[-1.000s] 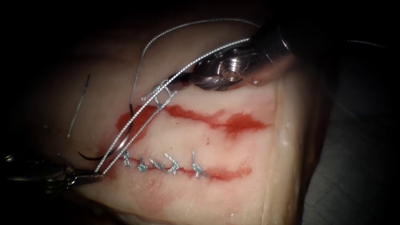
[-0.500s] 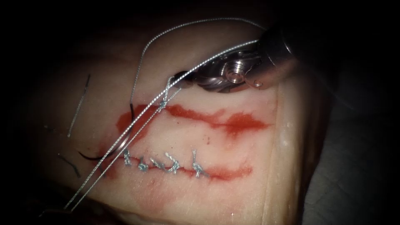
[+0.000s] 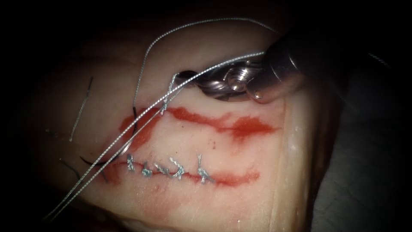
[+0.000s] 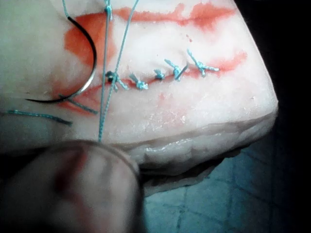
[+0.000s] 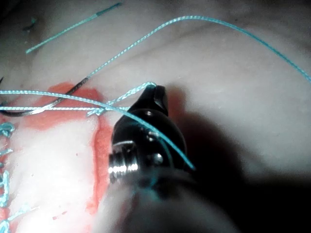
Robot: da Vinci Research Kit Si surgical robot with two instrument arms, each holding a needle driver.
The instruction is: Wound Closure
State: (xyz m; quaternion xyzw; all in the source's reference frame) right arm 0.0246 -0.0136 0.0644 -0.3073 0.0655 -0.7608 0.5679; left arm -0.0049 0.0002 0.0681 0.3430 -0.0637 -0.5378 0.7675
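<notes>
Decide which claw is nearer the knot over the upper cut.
Right. Its claw, shut on the thread's short end, sits above-right of the knot. The left tool is past the tissue's lower-left edge, where two strands lead. The needle lies on the tissue.

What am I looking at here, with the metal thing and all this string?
It is a surgical practice robot sewing a cut in pork belly, the tissue. One picture looks down from an endoscope; two come from small cameras near each arm's wrist. The right arm's tool, entering from the right, has its jaws shut on the thread, which runs taut toward the lower left. The curved needle lies loose on the tissue, left of the finished knots. Red fluid marks the cuts.
</notes>
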